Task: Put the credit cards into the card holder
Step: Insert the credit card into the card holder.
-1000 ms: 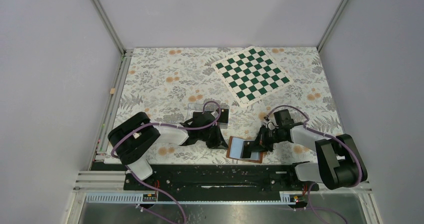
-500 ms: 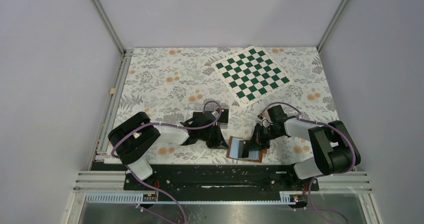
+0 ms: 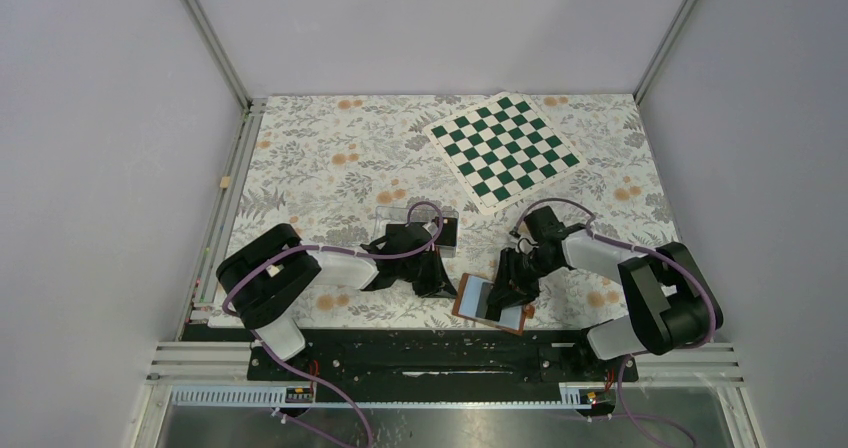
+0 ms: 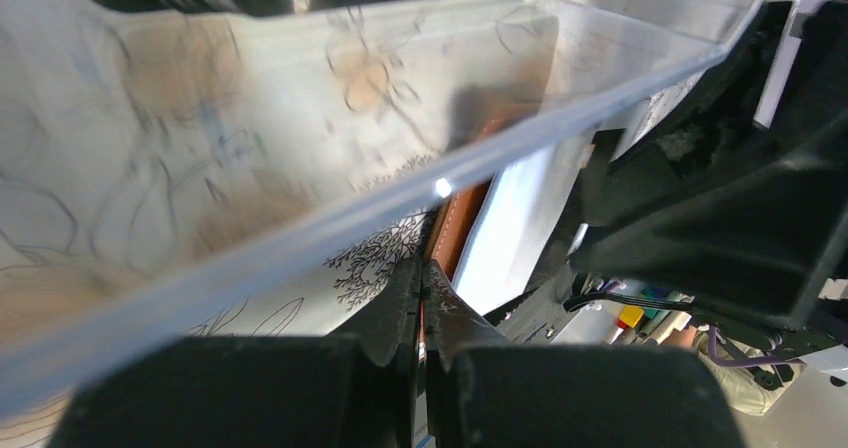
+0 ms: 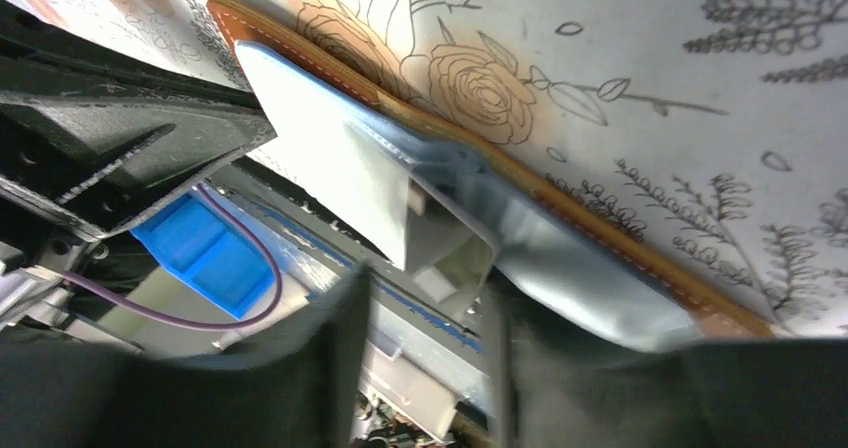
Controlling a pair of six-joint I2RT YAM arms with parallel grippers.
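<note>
The card holder (image 3: pixel 489 303), tan-brown leather with pale blue-grey sleeves, lies open near the table's front edge. My left gripper (image 3: pixel 438 280) is shut on its left cover edge. In the left wrist view a thin strip of brown leather (image 4: pixel 465 213) runs in between the closed fingertips of the left gripper (image 4: pixel 421 268). My right gripper (image 3: pixel 511 286) hovers over the sleeves (image 5: pixel 330 158). In the right wrist view the right gripper (image 5: pixel 425 288) is open with nothing between its fingers, just in front of a raised sleeve lip. A dark credit card (image 3: pixel 446 231) lies in the clear box.
The clear plastic box (image 3: pixel 415 218) stands just behind the left gripper, and its wall (image 4: pixel 300 118) fills much of the left wrist view. A green-and-white chessboard (image 3: pixel 503 151) lies at the back right. The table's front rail runs close below the card holder.
The right gripper was shut and is now open. It has also turned a little, almost in place, over the sleeves. The left arm has not moved.
</note>
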